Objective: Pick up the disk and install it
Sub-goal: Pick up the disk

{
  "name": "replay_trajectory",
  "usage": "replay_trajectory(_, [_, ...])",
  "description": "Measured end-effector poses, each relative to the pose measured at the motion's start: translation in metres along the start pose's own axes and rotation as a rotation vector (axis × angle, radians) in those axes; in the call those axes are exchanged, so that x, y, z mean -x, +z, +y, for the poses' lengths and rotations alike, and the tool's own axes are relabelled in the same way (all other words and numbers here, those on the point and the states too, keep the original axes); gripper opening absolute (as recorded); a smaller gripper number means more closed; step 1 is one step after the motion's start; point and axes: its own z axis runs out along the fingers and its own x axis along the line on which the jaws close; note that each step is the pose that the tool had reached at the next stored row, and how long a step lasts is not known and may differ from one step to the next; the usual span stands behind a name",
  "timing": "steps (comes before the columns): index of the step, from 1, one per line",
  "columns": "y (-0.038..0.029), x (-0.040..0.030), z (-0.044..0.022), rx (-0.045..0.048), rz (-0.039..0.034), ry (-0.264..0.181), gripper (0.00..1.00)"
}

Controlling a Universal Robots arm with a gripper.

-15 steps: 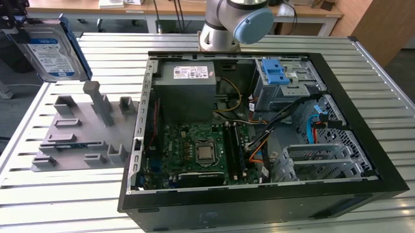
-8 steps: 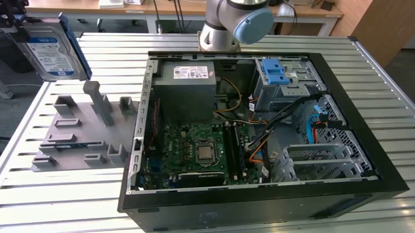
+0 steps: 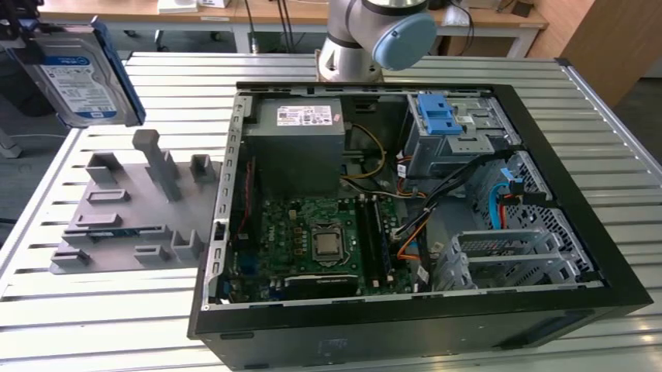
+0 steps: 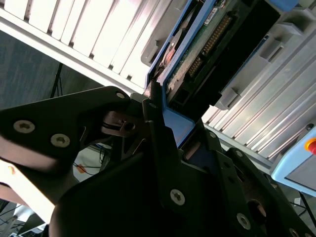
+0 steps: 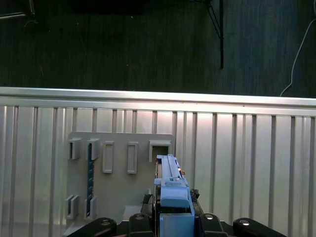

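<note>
Blue-framed disk (image 3: 81, 77) sits in the gripper (image 5: 174, 217), outside the open case (image 3: 414, 333).

This looks like a robotics lab or test workshop. A robot arm (image 3: 367, 39) rises at the edge of a slatted aluminium worktable (image 3: 104, 325). On it lie an opened desktop computer case (image 3: 414, 333), boards and cables bare, and a grey fixture plate (image 3: 124, 194). Wooden desks (image 3: 279, 12) stand behind, over a dark floor (image 5: 123, 44).

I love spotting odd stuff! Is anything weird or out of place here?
The disk hangs in the air, clamped in the end effector, away from the open computer. Nothing looks spilled or broken.
</note>
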Motion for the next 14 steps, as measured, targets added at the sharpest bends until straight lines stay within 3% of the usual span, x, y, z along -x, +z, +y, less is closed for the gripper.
replay_trajectory(14, [-0.0046, 0.0005, 0.0000, 0.0000, 0.0000, 0.000, 0.36])
